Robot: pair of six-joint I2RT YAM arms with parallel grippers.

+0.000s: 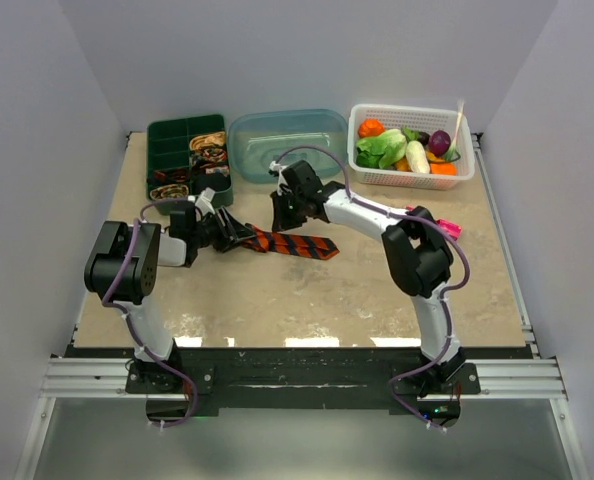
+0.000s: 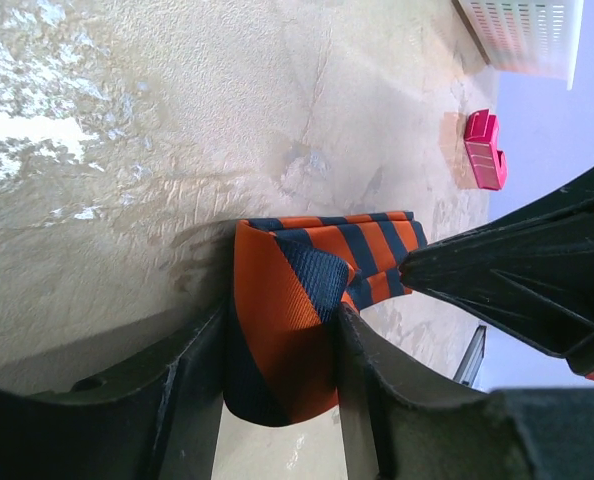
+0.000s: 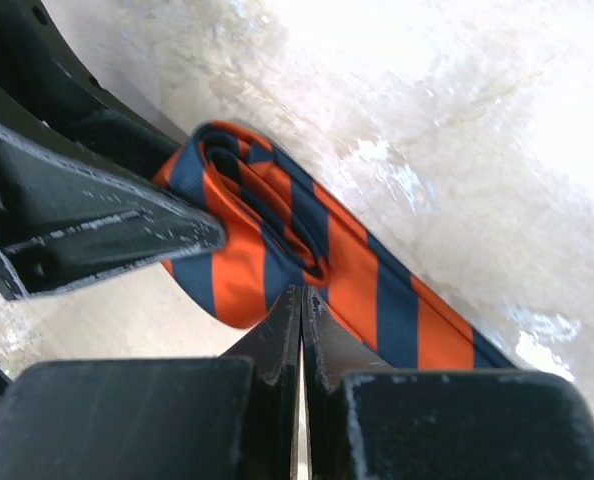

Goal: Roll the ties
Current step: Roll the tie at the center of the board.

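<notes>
The orange tie (image 1: 299, 244) with dark blue diagonal stripes lies left of the table's middle, its left end partly rolled. My left gripper (image 1: 227, 233) is part open around that rolled end; in the left wrist view the tie (image 2: 282, 320) sits gripped between both fingers (image 2: 192, 390). My right gripper (image 1: 282, 222) is shut, with its tips (image 3: 302, 292) hovering near the tie (image 3: 277, 240). Small rolled patterned ties (image 1: 209, 147) sit in compartments of the green box (image 1: 164, 135).
A teal tub (image 1: 287, 135) stands behind the tie and a white basket (image 1: 412, 175) of toy vegetables at the back right. A pink flat gadget (image 1: 439, 226) lies by the right arm's elbow; it also shows in the left wrist view (image 2: 485, 150).
</notes>
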